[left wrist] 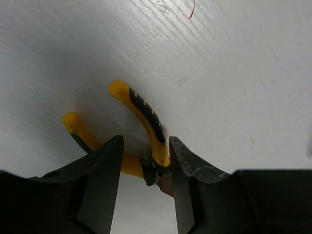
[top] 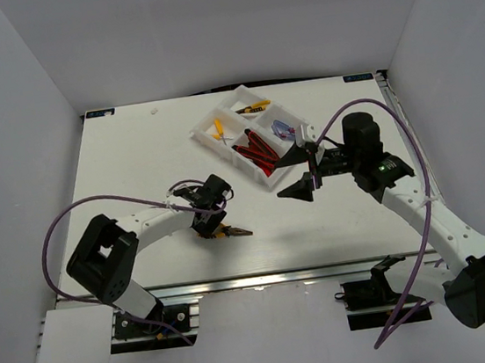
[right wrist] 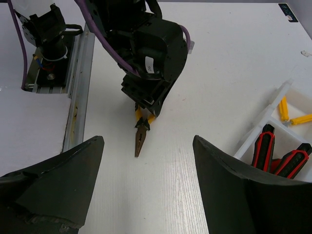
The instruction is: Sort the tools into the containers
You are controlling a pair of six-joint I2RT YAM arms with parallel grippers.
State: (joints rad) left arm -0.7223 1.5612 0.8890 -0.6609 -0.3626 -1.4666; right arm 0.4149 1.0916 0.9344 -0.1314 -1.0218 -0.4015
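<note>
Yellow-handled pliers point(top: 236, 232) lie on the white table in front of the left arm. My left gripper point(top: 214, 227) is down over them, jaws open and straddling the pivot. In the left wrist view the pliers point(left wrist: 144, 114) lie between the fingers point(left wrist: 192, 170), and one handle touches the right finger. The white divided tray point(top: 203, 124) holds two red-and-black utility knives point(top: 256, 150), yellow pliers point(top: 255, 106), a tiny yellow tool point(top: 218, 129) and a blue-handled tool point(top: 282, 128). My right gripper point(top: 301, 190) is open and empty, just in front of the tray.
In the right wrist view the left gripper body point(right wrist: 151, 44) stands over the pliers point(right wrist: 141, 136), with the tray point(right wrist: 258, 134) and knives point(right wrist: 265, 148) at the right. An aluminium rail point(top: 263, 278) runs along the table's near edge. Grey walls enclose the table.
</note>
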